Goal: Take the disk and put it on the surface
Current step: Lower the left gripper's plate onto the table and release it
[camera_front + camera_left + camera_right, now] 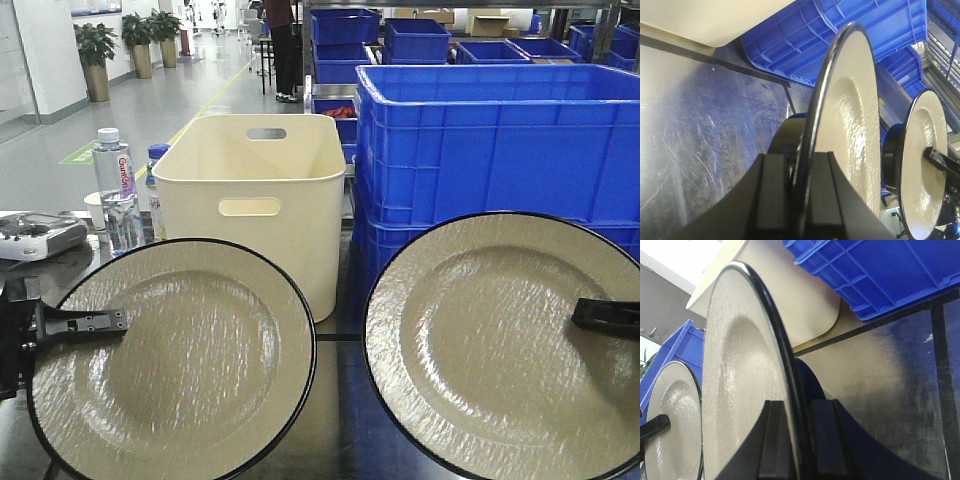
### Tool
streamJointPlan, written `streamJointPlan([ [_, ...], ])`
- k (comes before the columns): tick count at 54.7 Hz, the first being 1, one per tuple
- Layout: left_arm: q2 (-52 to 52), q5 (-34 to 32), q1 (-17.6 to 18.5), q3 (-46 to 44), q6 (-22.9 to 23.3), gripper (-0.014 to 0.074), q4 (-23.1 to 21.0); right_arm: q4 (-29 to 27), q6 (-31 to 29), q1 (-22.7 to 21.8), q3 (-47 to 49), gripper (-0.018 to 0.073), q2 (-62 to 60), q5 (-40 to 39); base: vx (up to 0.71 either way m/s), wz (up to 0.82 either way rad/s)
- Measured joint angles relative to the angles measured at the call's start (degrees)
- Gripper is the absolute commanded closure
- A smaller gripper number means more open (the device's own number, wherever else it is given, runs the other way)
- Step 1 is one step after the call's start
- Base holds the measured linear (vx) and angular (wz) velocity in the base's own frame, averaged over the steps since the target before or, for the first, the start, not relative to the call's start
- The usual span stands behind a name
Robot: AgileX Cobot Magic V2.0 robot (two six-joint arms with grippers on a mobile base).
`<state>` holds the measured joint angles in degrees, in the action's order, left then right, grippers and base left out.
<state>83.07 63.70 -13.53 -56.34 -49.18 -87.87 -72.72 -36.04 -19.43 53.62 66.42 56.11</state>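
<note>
Two beige disks with black rims are held tilted above the glossy dark surface (pixel 335 400). My left gripper (pixel 100 322) is shut on the left edge of the left disk (pixel 180 360). The left wrist view shows its jaws pinching that rim (pixel 801 170), with the disk (pixel 850 115) standing edge-on over the surface (pixel 700 130). My right gripper (pixel 590 315) is shut on the right edge of the right disk (pixel 490 340). In the right wrist view the gripper (pixel 799 415) clamps the disk (pixel 740 375) above the surface (pixel 890 390). The two disks hang side by side, apart.
A cream plastic bin (pixel 260 190) stands behind the disks, with stacked blue crates (pixel 490 140) to its right. A water bottle (pixel 115 190) and a white controller (pixel 35 235) sit at the left. Black tape lines (pixel 715 62) cross the surface.
</note>
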Motion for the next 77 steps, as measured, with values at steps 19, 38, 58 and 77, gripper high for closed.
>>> streamJointPlan([
  [19, 0.0, 0.0, 0.0, 0.0, 0.0, 0.0597, 0.0, 0.0, -0.1, 0.0, 0.0, 0.0568, 0.0, -1.7, 0.00, 0.00],
  [38, 0.0, 0.1, 0.0, 0.0, 0.0, 0.0597, 0.0, -4.7, -0.2, 0.0, 0.0, 0.0568, 0.0, -8.8, 0.00, 0.00],
  [58, 2.3, -5.7, 4.9, 0.0, -0.2, 0.0597, -1.4, -10.0, -0.2, 0.0, 0.0, 0.0568, 0.0, -11.2, 0.00, 0.00],
  [77, 14.4, -20.5, 17.2, 0.0, -4.8, 0.0581, -5.7, -10.9, -0.2, 0.0, 0.0, 0.0568, 0.0, -11.2, 0.00, 0.00],
])
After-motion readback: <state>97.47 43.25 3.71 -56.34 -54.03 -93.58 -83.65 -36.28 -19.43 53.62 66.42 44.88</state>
